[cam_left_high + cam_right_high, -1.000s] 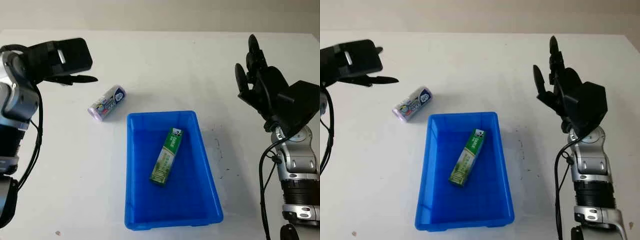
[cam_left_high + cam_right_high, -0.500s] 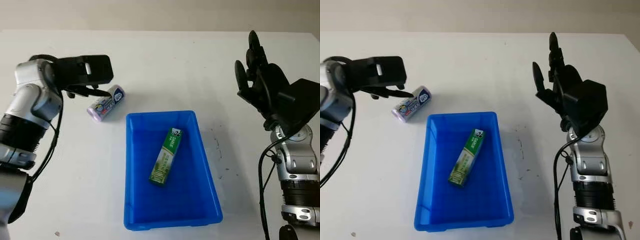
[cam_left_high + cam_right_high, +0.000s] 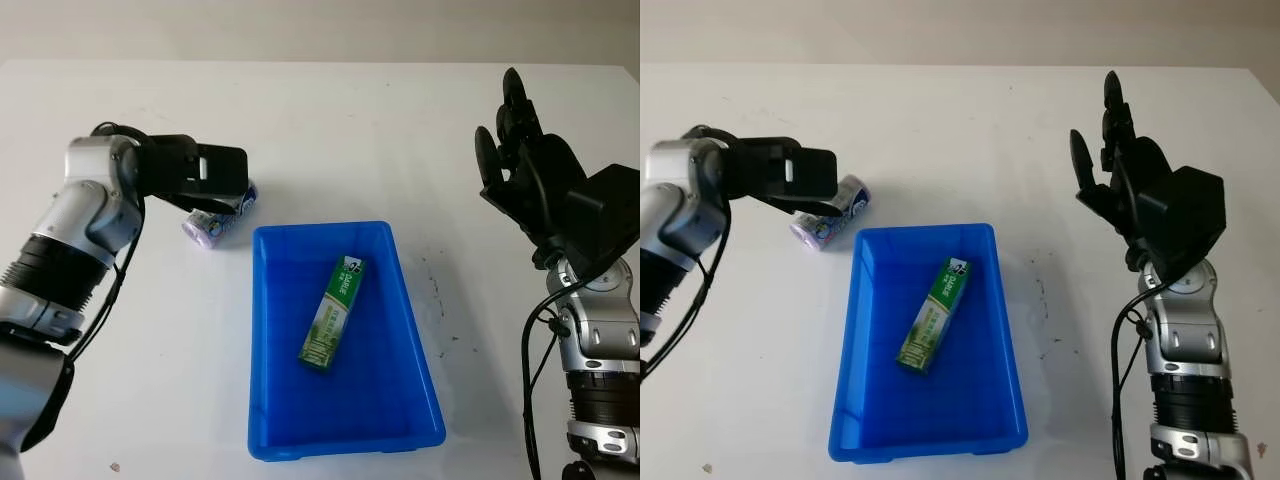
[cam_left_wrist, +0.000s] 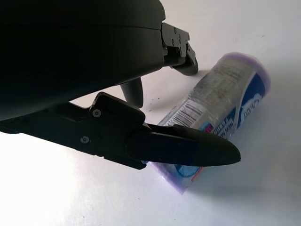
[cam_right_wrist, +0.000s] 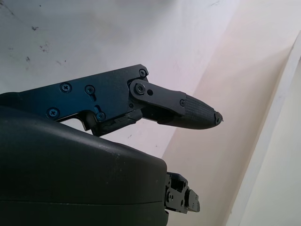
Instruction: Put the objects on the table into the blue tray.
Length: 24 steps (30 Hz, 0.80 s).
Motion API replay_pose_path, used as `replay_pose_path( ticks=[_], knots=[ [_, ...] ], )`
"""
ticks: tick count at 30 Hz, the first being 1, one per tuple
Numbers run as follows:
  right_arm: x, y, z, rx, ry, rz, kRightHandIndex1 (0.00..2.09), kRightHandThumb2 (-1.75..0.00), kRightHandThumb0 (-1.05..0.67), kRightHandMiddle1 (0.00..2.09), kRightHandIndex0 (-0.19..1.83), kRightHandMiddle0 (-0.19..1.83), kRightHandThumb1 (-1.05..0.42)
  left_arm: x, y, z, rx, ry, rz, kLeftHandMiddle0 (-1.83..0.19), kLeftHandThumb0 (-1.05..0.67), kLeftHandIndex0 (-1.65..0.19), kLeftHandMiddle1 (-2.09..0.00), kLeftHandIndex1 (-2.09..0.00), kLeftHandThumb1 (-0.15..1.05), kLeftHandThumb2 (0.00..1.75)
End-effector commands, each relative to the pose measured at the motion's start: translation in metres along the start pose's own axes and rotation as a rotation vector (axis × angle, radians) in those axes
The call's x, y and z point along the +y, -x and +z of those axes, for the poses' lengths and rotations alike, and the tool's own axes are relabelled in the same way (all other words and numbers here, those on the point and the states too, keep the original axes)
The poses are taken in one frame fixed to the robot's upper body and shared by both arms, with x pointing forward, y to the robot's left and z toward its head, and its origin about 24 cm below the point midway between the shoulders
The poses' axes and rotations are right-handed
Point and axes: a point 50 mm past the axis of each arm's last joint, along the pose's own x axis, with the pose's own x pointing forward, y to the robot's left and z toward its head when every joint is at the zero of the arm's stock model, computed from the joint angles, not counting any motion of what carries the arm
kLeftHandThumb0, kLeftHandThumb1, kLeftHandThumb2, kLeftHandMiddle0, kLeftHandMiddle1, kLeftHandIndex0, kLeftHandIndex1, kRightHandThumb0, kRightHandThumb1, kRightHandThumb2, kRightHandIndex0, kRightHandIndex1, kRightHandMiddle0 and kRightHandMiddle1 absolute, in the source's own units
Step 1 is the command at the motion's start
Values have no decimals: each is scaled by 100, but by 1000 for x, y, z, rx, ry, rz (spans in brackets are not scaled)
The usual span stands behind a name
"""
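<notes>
The purple-capped bottle [image 3: 214, 218] lies on its side on the white surface [image 3: 330, 130], just beside the blue tray's [image 3: 425, 385] far left corner. The left robot hand [image 3: 205, 180] sits over it, fingers [image 4: 188, 150] still above, not yet closed on it. A green box [image 3: 333, 312] lies inside the tray. The right robot hand [image 3: 525, 170] is raised and open, right of the tray.

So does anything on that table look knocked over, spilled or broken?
Nothing stands out. The purple canister lies on its side on the white table beside the blue tray, under the left hand. The green box lies askew inside the tray. The right hand is open, raised.
</notes>
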Motion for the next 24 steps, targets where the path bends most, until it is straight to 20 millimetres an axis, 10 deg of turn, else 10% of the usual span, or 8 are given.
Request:
replay_pose_path(
  ticks=[1,2,3,5,15,21,24],
  knots=[
    [-4,3,5,-16,3,-8,0,-63,-60,0,-19,-19,-105,-10,-5,-2,15,-24,-19,4,-86,-10,-200,-33,105,23],
    [-5,4,5,-17,6,-8,0,-62,-60,0,-19,-19,-105,-12,-7,-2,20,-34,-22,-4,-84,-3,-205,-63,105,23],
    [-5,4,6,-17,10,-9,0,-63,-59,0,-19,-19,-105,-15,-9,-2,21,-48,-25,-15,-83,3,-207,-148,105,23],
    [-5,4,7,-17,20,-11,0,-64,-57,0,-19,-19,-105,-19,-13,-1,33,-100,-43,-7,-83,-5,-209,-193,105,24],
    [-10,6,11,-19,-28,-13,0,-66,-55,0,-19,-19,-105,-42,-29,6,82,-381,-87,5,-87,10,-205,-209,105,28],
    [-12,7,13,-15,-36,-27,0,-64,-55,0,-19,-19,-105,-38,-31,8,35,-464,-58,-63,-51,17,-208,-156,105,36],
    [-13,7,13,-18,-42,-29,0,-63,-55,0,-19,-19,-105,-32,-29,11,40,-474,-77,-59,-41,19,-209,-132,105,37]
  ],
)
